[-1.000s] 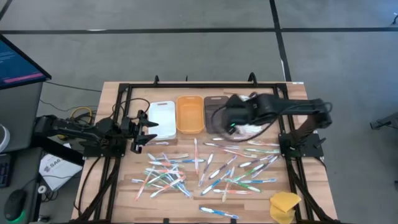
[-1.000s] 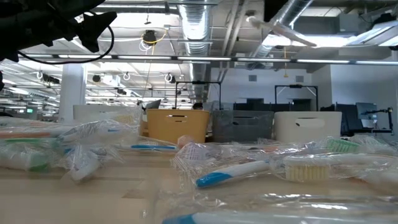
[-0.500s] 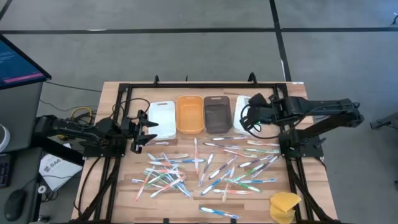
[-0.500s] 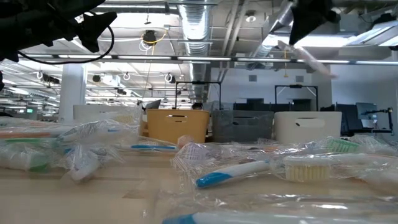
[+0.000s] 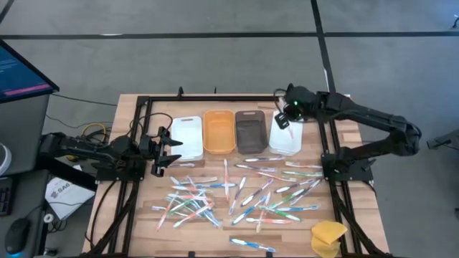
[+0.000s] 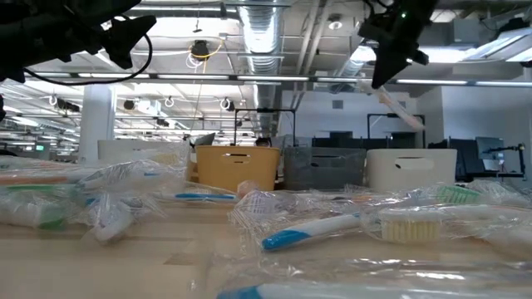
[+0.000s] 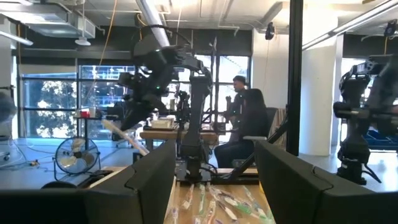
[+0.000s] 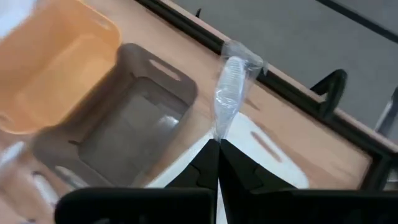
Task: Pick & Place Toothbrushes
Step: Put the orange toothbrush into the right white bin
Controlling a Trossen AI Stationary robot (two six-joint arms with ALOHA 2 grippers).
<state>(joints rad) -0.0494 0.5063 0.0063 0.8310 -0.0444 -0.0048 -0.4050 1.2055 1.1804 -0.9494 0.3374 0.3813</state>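
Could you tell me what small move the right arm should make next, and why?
Probably lower and release: the right gripper is shut on a clear-wrapped toothbrush, hanging above the white rectangular bin at the row's right end.

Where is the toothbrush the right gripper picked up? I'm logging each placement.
In the high view the wrapped toothbrush hangs from the shut right gripper above the far end of the white bin, right of the grey bin.

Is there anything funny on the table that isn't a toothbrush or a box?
Yes, one thing. A yellow spongy lump sits alone at the table's near right corner, apart from the wrapped toothbrushes scattered over the middle and from the row of bins at the back. It does not match anything else there.
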